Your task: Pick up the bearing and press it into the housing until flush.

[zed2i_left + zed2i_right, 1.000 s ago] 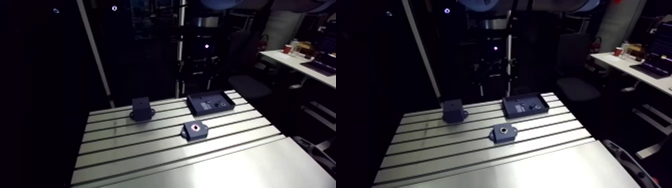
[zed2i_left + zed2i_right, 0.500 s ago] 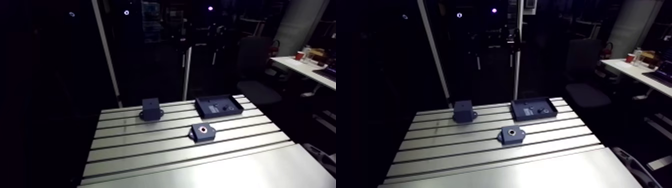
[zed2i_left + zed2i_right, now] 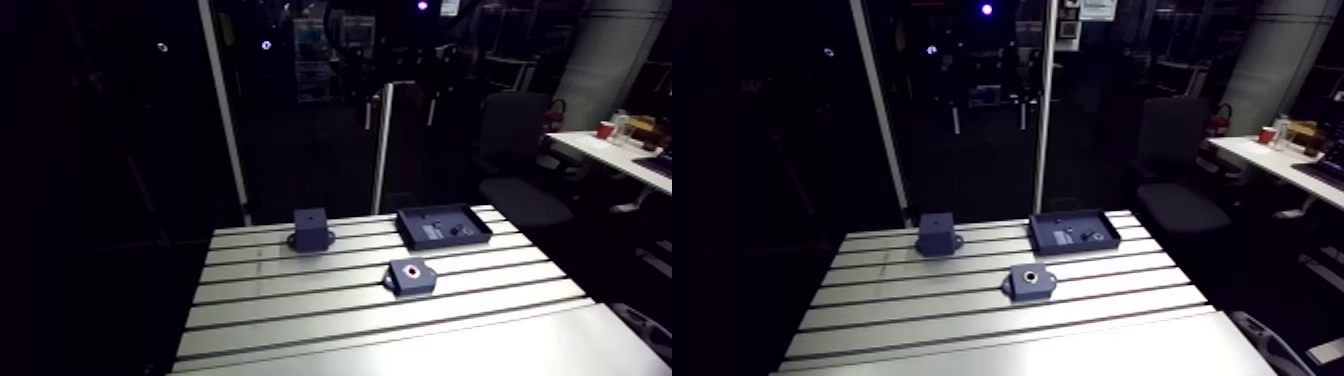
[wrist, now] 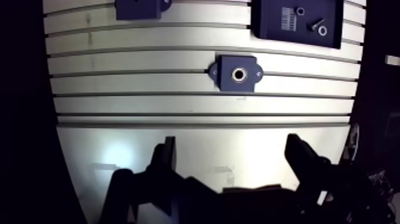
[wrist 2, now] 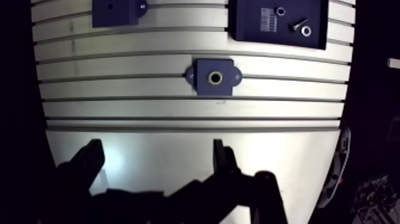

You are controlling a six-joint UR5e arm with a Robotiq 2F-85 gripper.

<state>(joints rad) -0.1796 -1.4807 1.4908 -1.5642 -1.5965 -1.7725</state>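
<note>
On the slotted table, a dark block sits at the far left, flat on the ribs and well apart from the other pieces. Toward the middle lies the housing, a dark square body with a small ear on each side and a round, bright-rimmed bore facing up. In the wrist view it lies ahead of the gripper, well apart from it and roughly in line with the gap between the fingers. Those fingers are spread wide with nothing between them, and they hang over the smooth plate at the table's near edge. Farther right, beyond the housing and near the table's far edge, rests a shallow dark tray. Inside it are a white label, a small ring and, just beside that, a bolt-like piece with a second ring at its end. All of these lie loose on the tray floor. They are too small to show which is the bearing, and whether the bright rim in the housing's bore is a seated part cannot be told. The arm view shows block, housing and tray in the same order across the ribs, none touching another.
</note>
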